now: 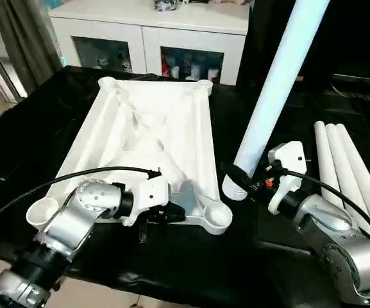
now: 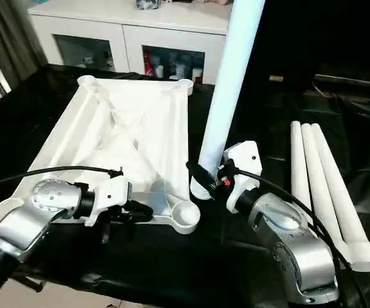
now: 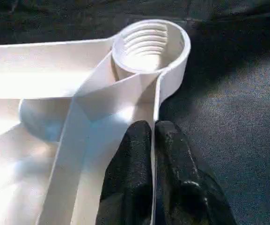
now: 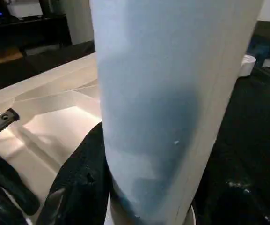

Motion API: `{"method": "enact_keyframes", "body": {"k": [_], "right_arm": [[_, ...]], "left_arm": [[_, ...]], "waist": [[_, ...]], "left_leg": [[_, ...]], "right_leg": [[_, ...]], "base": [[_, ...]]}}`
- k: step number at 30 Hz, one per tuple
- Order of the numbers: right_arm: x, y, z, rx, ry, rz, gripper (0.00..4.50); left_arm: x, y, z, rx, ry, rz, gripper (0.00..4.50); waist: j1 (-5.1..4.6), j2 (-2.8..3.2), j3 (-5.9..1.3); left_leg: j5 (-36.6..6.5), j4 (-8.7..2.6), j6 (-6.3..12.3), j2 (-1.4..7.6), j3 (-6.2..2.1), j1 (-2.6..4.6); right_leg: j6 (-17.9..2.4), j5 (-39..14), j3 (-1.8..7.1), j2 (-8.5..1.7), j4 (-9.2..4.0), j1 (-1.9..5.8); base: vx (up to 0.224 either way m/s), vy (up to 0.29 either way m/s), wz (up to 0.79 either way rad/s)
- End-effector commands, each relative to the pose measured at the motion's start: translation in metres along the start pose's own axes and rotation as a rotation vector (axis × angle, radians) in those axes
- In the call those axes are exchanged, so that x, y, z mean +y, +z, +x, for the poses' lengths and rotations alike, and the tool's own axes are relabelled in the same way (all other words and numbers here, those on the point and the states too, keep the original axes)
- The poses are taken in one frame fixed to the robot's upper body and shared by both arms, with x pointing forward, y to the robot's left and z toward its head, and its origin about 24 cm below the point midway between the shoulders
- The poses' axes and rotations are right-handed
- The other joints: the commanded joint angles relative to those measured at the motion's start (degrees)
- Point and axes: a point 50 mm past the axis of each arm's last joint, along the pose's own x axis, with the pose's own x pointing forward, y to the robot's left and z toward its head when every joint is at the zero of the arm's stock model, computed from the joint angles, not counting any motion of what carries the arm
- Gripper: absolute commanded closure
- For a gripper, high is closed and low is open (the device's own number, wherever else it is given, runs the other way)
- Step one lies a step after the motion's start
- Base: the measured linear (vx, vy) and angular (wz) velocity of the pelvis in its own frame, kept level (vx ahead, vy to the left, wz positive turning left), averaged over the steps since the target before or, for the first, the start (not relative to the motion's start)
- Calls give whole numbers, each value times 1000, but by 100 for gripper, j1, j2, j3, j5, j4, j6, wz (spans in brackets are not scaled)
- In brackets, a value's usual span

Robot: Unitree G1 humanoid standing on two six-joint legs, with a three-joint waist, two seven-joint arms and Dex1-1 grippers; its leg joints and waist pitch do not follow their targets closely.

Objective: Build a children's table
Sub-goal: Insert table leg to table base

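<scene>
- on the black-covered work surface [image 1: 191, 269] lies the white table top [image 1: 147, 128], upside down, ribbed underside up, w/ round sockets at its corners.
- near-right corner socket [image 3: 149, 44] shows threaded rings inside; it sits at the top's near edge, just beside the held leg's lower end.
- left gripper [image 3: 152, 140] is at the near edge of the table top, nxt to that socket; its 2 black fingers [image 3: 130, 178] are pinched on the thin upright rim wall, 1 finger each side of it.
- right gripper [image 1: 241, 179] clasps a white tube leg [image 1: 274, 83] near its ribbed lower end; leg stands close to upright, leaning away to the robot's right, top end running out of view.
- leg's ribbed end hangs just right of the near-right socket, not in it; can't tell if it touches the cloth.
- 3 more tube legs [image 2: 322, 186] lie side by side on the cloth to the right, well apart from the table top.
- behind the table top stands a white cabinet [image 1: 149, 32] w/ glass doors, misc items inside.
- grey curtain [image 1: 21, 32] hangs at far left.
</scene>
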Motion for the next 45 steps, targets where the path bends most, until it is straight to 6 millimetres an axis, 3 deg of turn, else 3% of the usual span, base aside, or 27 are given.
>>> {"method": "enact_keyframes", "body": {"k": [1, 9, 10, 11, 17, 27, 28, 31, 33, 34, 38, 41, 45], "right_arm": [[2, 8, -2, -18, 11, -27, 261], [4, 8, -1, -7, 28, -36, 261], [4, 8, -1, -7, 29, -35, 261], [4, 7, -1, -5, 31, -32, 261], [4, 7, 1, 0, 38, -39, 261], [6, 8, 4, -1, 43, -42, 261], [6, 8, 4, -2, 43, -43, 261], [5, 9, 5, -3, 43, -47, 261], [5, 10, 6, -9, 43, -43, 261], [5, 10, 6, -9, 43, -43, 261], [6, 9, 7, -4, 53, -44, 261], [6, 9, 7, -1, 56, -47, 261], [6, 9, 7, 0, 59, -48, 261]], "left_arm": [[2, 0, -1, 24, -2, 20, 438], [1, -5, -2, 23, 0, 15, 450], [2, -4, -2, 3, 8, -1, 404], [2, -2, -2, -15, 10, -16, 393], [6, -5, -5, 15, 28, 24, 351], [7, -12, -7, 38, 33, 23, 348], [7, -12, -7, 36, 36, 22, 376], [8, -12, -7, 26, 43, 23, 386], [10, -11, -6, 9, 49, 29, 395], [10, -11, -6, 9, 49, 29, 419], [10, -12, -6, -12, 27, 20, 443], [9, -11, -5, -31, 12, 17, 450], [9, -8, -4, -70, -21, -1, 450]], "waist": [[6, 55, -324], [-3, 39, -320], [-2, 28, -318], [-6, 8, -316], [6, 37, -310], [-1, 34, -308], [8, 60, -307], [0, 36, -312], [3, 68, -306], [-3, 49, -308], [2, 57, -312], [-10, 64, -323], [1, 74, -319]], "left_leg": [[-964, -503, -90, 369, -130, -3], [-909, -500, -56, 374, -124, -13], [-932, -499, -58, 373, -121, -12], [-929, -501, -57, 376, -118, -12], [-944, -507, -44, 377, -129, -14], [-1052, -518, -92, 385, -130, -2], [-1053, -520, -96, 386, -135, -2], [-1040, -518, -97, 385, -130, -10], [-1059, -520, -98, 379, -133, -8], [-1085, -522, -103, 382, -134, -7], [-1097, -525, -122, 386, -136, -2], [-952, -512, -99, 380, -126, -10], [-901, -505, -61, 377, -120, -14]], "right_leg": [[-1152, -1135, 330, -485, -468, 260], [-1201, -1059, 333, -491, -457, 263], [-1194, -1140, 334, -495, -463, 265], [-1186, -1179, 334, -493, -465, 261], [-1133, -1257, 334, -493, -479, 249], [-1128, -1329, 341, -500, -484, 238], [-1133, -1321, 341, -504, -482, 236], [-1141, -1250, 344, -502, -481, 245], [-1139, -1287, 341, -503, -484, 239], [-1127, -1319, 340, -501, -490, 242], [-1131, -1296, 346, -506, -489, 240], [-1230, -928, 343, -501, -458, 255], [-1245, -1021, 343, -508, -466, 266]], "base": [[0, 0, 0], [0, 0, 0], [0, 0, 0], [0, 0, 0], [0, 0, 0], [0, 0, 0], [0, 0, 0], [0, 0, 0], [0, 0, 0], [0, 0, 0], [0, 0, 0], [0, 0, 0], [0, 0, 0]]}}
